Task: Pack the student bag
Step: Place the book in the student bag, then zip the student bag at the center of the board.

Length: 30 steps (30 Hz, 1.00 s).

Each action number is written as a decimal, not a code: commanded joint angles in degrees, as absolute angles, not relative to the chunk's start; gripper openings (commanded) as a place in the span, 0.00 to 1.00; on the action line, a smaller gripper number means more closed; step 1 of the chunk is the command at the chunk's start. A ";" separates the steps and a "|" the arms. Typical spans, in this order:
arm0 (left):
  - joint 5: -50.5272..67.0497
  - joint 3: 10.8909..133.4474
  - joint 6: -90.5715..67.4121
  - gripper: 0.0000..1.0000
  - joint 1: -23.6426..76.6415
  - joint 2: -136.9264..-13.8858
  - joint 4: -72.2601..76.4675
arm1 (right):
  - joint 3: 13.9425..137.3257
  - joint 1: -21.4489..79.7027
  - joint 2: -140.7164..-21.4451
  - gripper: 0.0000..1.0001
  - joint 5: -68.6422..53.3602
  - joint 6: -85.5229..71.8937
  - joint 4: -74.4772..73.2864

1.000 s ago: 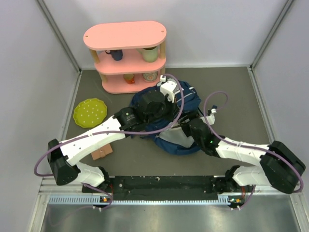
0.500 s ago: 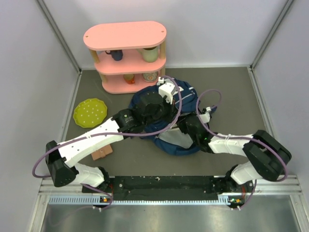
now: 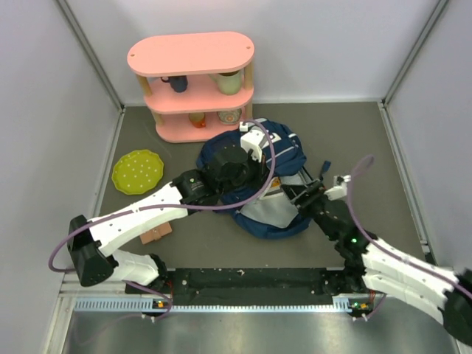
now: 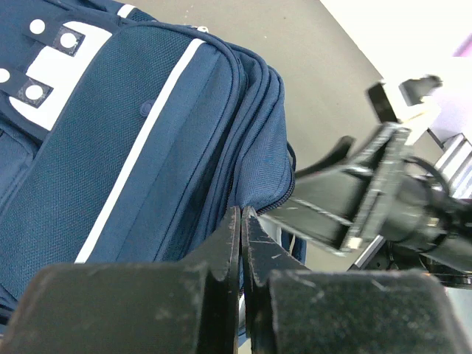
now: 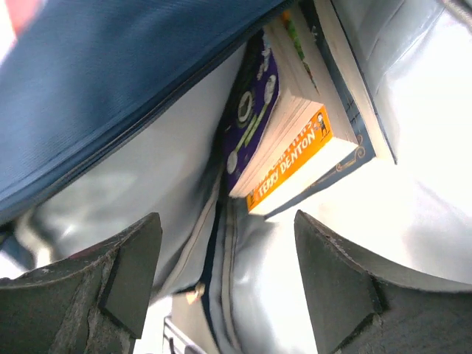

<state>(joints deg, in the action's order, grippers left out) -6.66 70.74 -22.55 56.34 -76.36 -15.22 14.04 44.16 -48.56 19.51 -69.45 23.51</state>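
Observation:
The student bag [image 3: 276, 151] lies at the middle of the table, navy with white stripes and patches, its mouth facing right and showing grey lining [image 3: 269, 212]. My left gripper [image 3: 257, 179] is shut on the fabric edge of the bag's mouth [image 4: 259, 193] and holds it up; its jaws [image 4: 242, 215] are pressed together on it. My right gripper [image 3: 293, 190] is open and empty just outside the mouth. In the right wrist view its open gripper [image 5: 228, 254] faces the lining [image 5: 295, 273] and several books [image 5: 295, 158] that lie inside the bag.
A pink three-tier shelf [image 3: 193, 53] with cups stands at the back left. A green plate [image 3: 137, 172] lies at the left. A small brown object [image 3: 156, 233] lies under my left arm. Grey walls close in both sides.
My right arm has swung out to the lower right and its gripper has drawn back from the bag's mouth. My left gripper has kept hold of the bag's edge in place.

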 commanded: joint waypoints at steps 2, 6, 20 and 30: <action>-7.65 70.31 -24.78 0.00 56.16 -74.79 -6.15 | 10.99 43.86 -20.04 0.75 21.94 -65.38 -6.44; -3.44 69.52 -26.10 0.00 56.34 -76.98 -3.61 | 14.93 43.94 -1.04 0.78 31.10 -69.95 -35.38; 1.45 70.93 -23.56 0.98 56.78 -74.47 -11.32 | 31.46 43.77 -16.26 0.97 38.94 -57.39 -47.64; -16.34 53.64 -33.30 0.99 49.84 -62.67 -21.79 | 28.83 43.77 -18.27 0.97 23.48 -54.41 -41.49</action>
<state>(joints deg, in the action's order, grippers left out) -8.80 60.84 -27.27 53.01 -63.44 -15.18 29.28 44.07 -16.03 31.35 -57.21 -45.39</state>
